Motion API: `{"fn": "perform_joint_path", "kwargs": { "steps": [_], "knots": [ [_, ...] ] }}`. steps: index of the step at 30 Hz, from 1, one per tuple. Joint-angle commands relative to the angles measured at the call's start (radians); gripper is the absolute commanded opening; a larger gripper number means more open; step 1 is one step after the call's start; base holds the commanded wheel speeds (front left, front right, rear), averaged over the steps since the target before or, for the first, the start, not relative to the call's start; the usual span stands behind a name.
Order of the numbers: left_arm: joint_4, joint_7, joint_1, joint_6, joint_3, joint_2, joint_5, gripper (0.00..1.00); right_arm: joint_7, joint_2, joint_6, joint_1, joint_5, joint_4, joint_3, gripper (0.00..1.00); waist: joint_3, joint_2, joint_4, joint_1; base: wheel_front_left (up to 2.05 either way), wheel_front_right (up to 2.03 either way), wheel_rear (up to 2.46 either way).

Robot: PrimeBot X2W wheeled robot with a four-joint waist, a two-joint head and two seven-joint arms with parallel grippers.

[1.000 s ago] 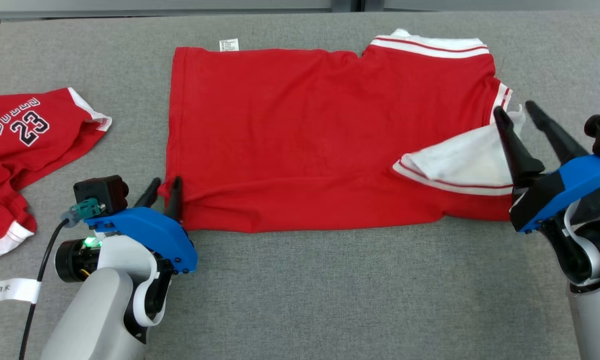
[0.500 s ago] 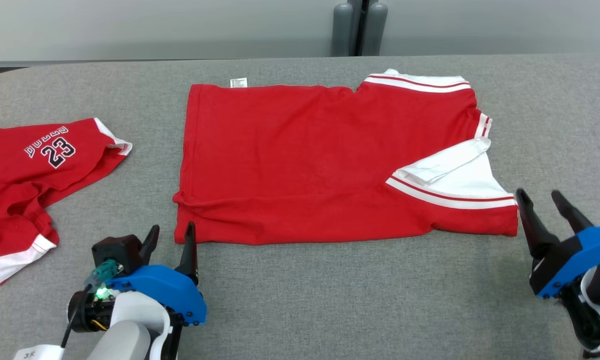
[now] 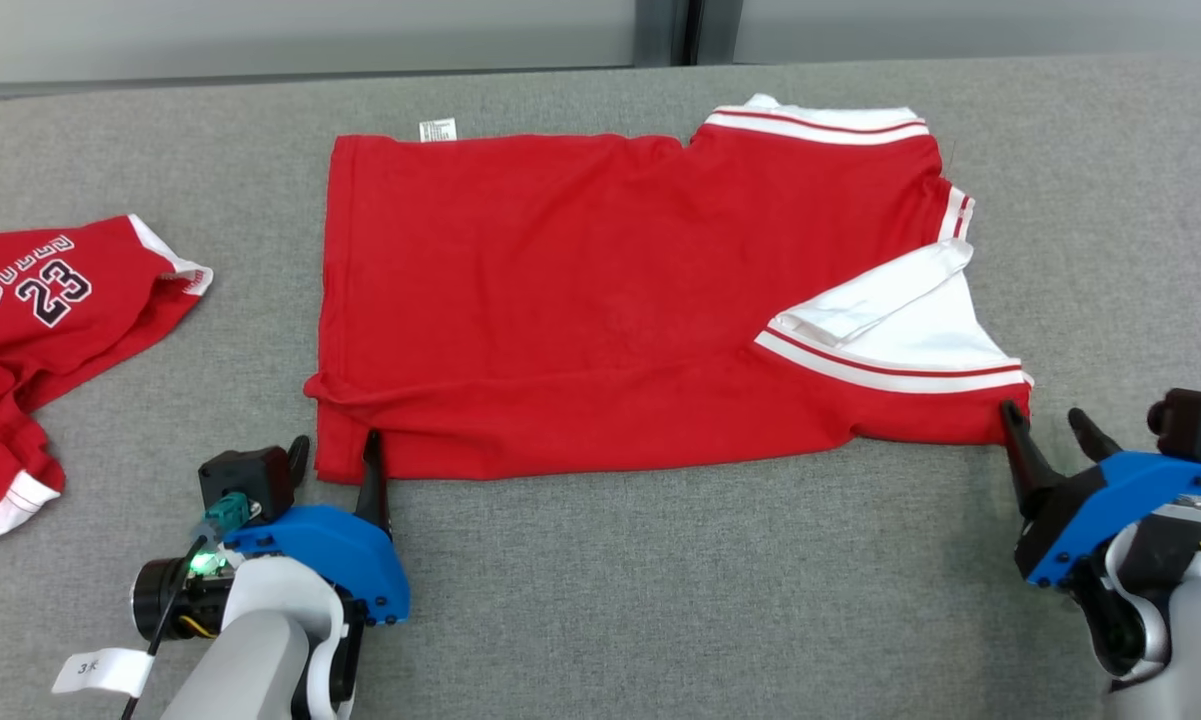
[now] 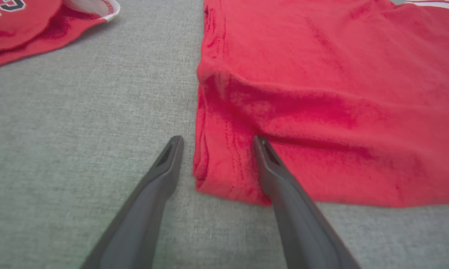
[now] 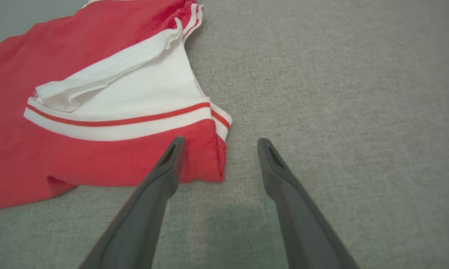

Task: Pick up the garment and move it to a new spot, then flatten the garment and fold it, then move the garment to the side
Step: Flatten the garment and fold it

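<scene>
The garment [image 3: 580,300] is a red shirt with white striped trim, lying folded and flat in the middle of the grey table [image 3: 680,600]. A white flap is turned up at its right end. My left gripper [image 3: 335,450] stands open at the near left corner. In the left wrist view [image 4: 218,139] one finger is over the red cloth [image 4: 321,93] and the other over bare table. My right gripper [image 3: 1042,415] stands open at the near right corner. In the right wrist view [image 5: 221,141] its left finger overlaps the red hem [image 5: 41,160]. Neither holds anything.
A second red jersey [image 3: 40,320] printed with the number 23 lies crumpled at the table's left side, and its edge [image 4: 22,30] shows in the left wrist view. The table's far edge runs along the top. A white cable tag [image 3: 100,670] hangs by my left arm.
Both grippers have opened wider and moved to the garment's near corners. The white flap has settled flat. The head camera has shifted.
</scene>
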Motion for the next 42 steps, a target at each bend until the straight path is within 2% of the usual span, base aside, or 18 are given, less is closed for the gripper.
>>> {"fn": "perform_joint_path", "kwargs": {
  "steps": [1, 7, 8, 9, 10, 11, 16, 22, 27, 32, 36, 42],
  "knots": [
    [0.025, 0.001, -0.018, 0.004, -0.001, -0.005, -0.002, 1.00, -0.006, 0.004, 0.000, -0.032, -0.009, 0.036, 0.004, 1.00, 0.015, 0.0000, 0.002, 0.0001, 0.00, 0.00, 0.00],
    [0.070, 0.020, -0.023, -0.004, -0.009, -0.019, -0.018, 0.99, 0.008, 0.009, 0.000, -0.083, 0.004, 0.134, 0.015, 1.00, 0.034, 0.0000, 0.007, 0.0001, 0.00, 0.00, 0.00],
    [0.078, 0.027, -0.020, -0.007, -0.011, -0.021, -0.021, 0.59, 0.016, 0.011, 0.000, -0.085, 0.011, 0.151, 0.014, 0.52, 0.034, 0.0000, 0.007, 0.0001, 0.00, 0.00, 0.00],
    [0.087, 0.037, -0.018, -0.012, -0.017, -0.023, -0.024, 0.45, 0.023, 0.012, 0.000, -0.089, 0.016, 0.163, 0.017, 0.33, 0.034, 0.0000, 0.008, 0.0001, 0.00, 0.00, 0.00],
    [0.094, 0.045, -0.015, -0.019, -0.021, -0.026, -0.031, 0.13, 0.022, 0.012, 0.000, -0.093, 0.019, 0.171, 0.020, 0.00, 0.033, 0.0000, 0.009, 0.0001, 0.00, 0.00, 0.00],
    [0.099, 0.053, -0.012, -0.027, -0.025, -0.028, -0.036, 0.00, 0.025, 0.013, 0.000, -0.095, 0.025, 0.177, 0.024, 0.00, 0.031, 0.0000, 0.010, 0.0001, 0.00, 0.00, 0.00],
    [0.100, 0.054, 0.002, -0.043, -0.019, -0.033, -0.058, 0.00, 0.015, 0.011, 0.000, -0.077, 0.032, 0.158, 0.022, 0.00, 0.013, 0.0000, 0.014, 0.0001, 0.00, 0.00, 0.00],
    [0.025, 0.044, 0.039, -0.050, -0.014, -0.011, -0.072, 0.00, 0.011, 0.009, 0.000, 0.036, 0.046, 0.012, 0.011, 0.00, -0.045, 0.0000, 0.020, 0.0001, 0.00, 0.00, 0.00],
    [-0.102, 0.078, 0.113, -0.028, -0.020, 0.039, -0.064, 0.00, 0.066, 0.010, 0.000, 0.186, 0.081, -0.162, -0.004, 0.00, -0.089, 0.0000, 0.014, 0.0001, 0.00, 0.00, 0.00],
    [-0.216, 0.140, 0.204, 0.004, -0.028, 0.093, -0.066, 0.00, 0.139, 0.011, 0.000, 0.308, 0.143, -0.274, -0.007, 0.00, -0.108, 0.0000, 0.001, 0.0001, 0.00, 0.00, 0.00],
    [-0.274, 0.187, 0.269, 0.030, -0.033, 0.113, -0.084, 0.00, 0.156, 0.011, 0.000, 0.356, 0.165, -0.297, -0.008, 0.00, -0.112, 0.0000, -0.009, 0.0001, 0.00, 0.00, 0.00],
    [-0.320, 0.231, 0.340, 0.066, -0.036, 0.132, -0.101, 0.00, 0.164, 0.011, 0.000, 0.375, 0.165, -0.261, -0.012, 0.00, -0.116, 0.0000, -0.010, 0.0001, 0.00, 0.00, 0.00]
  ]
}}
